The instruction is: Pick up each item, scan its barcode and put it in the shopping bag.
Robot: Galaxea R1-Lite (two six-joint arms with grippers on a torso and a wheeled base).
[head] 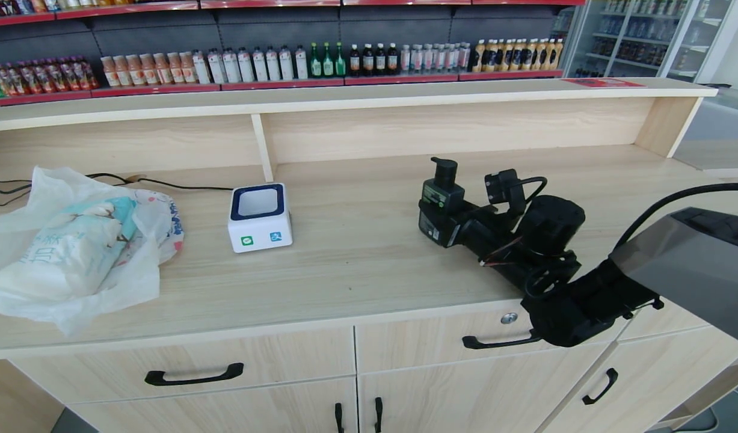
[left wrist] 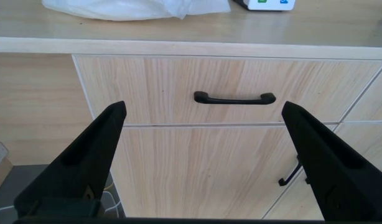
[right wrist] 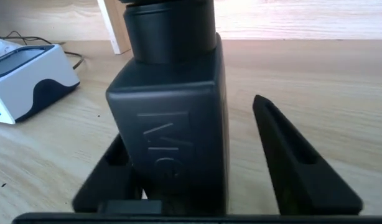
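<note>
- The bench (head: 356,270) was a light wood counter with a raised back ledge and with drawers and doors below its front edge.
- The shopping bag (head: 20,240), of thin translucent plastic, lay slumped at the left end of the bench, close to the front edge.
- A soft white and pale blue package (head: 68,246) lay inside the bag.
- The scanner (head: 259,218), a white box with a dark-framed window on top, stood about mid-bench, just right of the bag and not touching it.
- A black cable (head: 164,183) ran along the back of the bench behind the bag.
- A black bottle (head: 442,201) with a black cap stood upright right of centre, well apart from the scanner. Whether its base rested on the bench could not be confirmed.
- The right gripper (right wrist: 188,124) sat level with the bottle, one finger on each side of it. Its fingers were apart. A clear gap showed between the bottle and one finger, and the other finger lay close against the bottle's lower side.
- The left gripper (left wrist: 203,106) was in front of the bench, facing a drawer front, with its fingers spread wide and nothing between them.
- The black drawer handle (left wrist: 234,98) showed between those fingers, farther off.
- Rows of drink bottles (head: 344,60) lined a red-edged shelf behind the bench.
</note>
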